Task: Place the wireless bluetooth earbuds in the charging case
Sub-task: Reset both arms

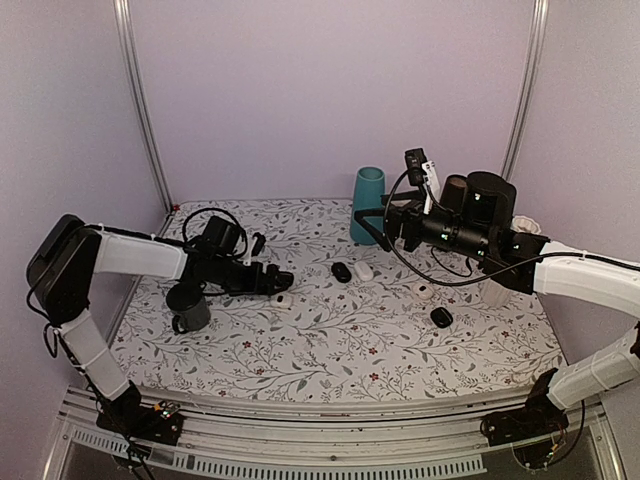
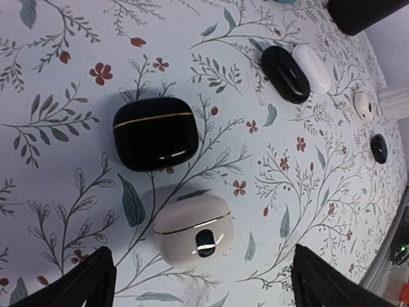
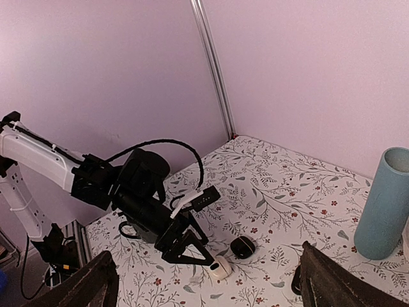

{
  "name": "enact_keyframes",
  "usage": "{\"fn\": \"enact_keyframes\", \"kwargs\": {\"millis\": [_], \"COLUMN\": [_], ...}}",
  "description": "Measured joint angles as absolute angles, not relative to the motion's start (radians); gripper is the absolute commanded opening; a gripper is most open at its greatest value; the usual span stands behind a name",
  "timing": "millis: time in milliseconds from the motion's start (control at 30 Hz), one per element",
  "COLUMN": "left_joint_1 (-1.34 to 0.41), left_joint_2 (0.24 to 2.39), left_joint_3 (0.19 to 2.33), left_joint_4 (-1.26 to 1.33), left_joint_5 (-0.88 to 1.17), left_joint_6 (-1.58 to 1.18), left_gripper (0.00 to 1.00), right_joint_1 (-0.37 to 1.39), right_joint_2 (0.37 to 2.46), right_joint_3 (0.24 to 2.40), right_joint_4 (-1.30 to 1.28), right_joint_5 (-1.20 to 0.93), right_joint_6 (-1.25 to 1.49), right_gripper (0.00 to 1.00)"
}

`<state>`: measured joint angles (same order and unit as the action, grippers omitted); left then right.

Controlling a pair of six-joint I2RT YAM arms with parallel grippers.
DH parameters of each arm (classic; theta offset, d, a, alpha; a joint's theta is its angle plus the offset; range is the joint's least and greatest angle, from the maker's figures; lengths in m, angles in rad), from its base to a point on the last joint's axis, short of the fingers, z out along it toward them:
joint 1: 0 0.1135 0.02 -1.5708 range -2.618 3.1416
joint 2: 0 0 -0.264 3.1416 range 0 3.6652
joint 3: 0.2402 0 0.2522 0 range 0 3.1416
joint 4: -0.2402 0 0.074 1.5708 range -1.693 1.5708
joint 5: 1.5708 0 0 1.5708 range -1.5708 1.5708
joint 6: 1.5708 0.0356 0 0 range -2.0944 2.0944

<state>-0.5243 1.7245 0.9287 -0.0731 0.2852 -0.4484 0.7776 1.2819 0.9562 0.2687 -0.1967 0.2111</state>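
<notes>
I'm hovering my left gripper (image 2: 203,278) low over the table (image 2: 57,192), left of centre. Its fingers (image 2: 83,281) are standing wide apart and gripping nothing. The charging case (image 2: 193,230) is lying flat on the floral cloth right between them, touching neither finger. Its lid is down, a thin seam is running across it and the dark spot is facing my camera, so I'm seeing nothing of its inside.

Just beside it a black case (image 2: 155,132) is sitting, also closed, with a small gap between the two. Further right, a black oval case (image 2: 285,73) and a white oval case (image 2: 312,68) are lying side by side with a small gap between them, both shut. Beyond them, a small pale piece (image 2: 362,105) and a small black piece (image 2: 379,148) are resting apart from each other, too small for me to tell what they are.

From above, a dark mug (image 1: 188,305) is standing upright just left of the charging case; I cannot tell what is in it. A teal cup (image 1: 368,205) is standing at the far side of the table, with its inside out of my sight.

I'm holding my right gripper (image 3: 204,288) high above the table's right half, fingers spread wide, with nothing between them.
</notes>
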Motion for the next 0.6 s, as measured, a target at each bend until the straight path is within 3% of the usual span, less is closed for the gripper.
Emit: {"fn": "enact_keyframes", "kwargs": {"millis": [600], "left_joint_1": [-0.538], "left_joint_2": [1.506], "left_joint_3": [0.984], "left_joint_4": [-0.133], "left_joint_5": [0.204], "left_joint_6": [-0.422], "left_gripper": [0.96], "right_joint_1": [0.778], "right_joint_2": [1.276], "right_joint_3": [0.956], "right_joint_4": [0.268], "right_joint_5": [-0.184], "right_joint_6": [0.209], "right_gripper": [0.99]}}
